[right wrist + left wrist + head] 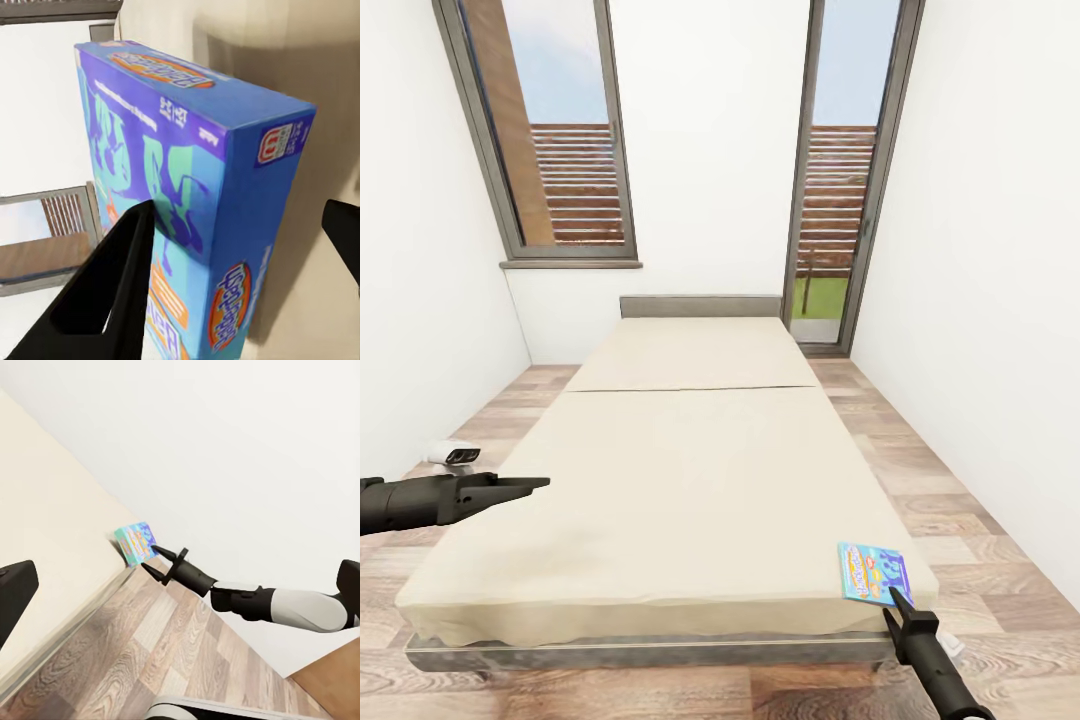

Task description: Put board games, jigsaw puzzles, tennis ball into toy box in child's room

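While the board game [874, 572] lies flat lengthwise along the bed [690, 470], the right gripper [240, 247] fingers straddle its near end, spread apart; left fingers [510, 488] look closed.

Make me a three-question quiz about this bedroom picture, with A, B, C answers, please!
1. Where is the board game?
A. on the bed's near right corner
B. on the windowsill
C. on the floor

2. What is the game box's main colour?
A. red
B. blue
C. black

3. What is the right gripper doing?
A. squeezing the box shut
B. open, with a finger on each side of the box
C. pointing at the ceiling

Answers:
1 A, the head view shows it on the bed at that corner.
2 B, the right wrist view shows blue faces with orange lettering.
3 B, both fingers stand apart around the box edge.
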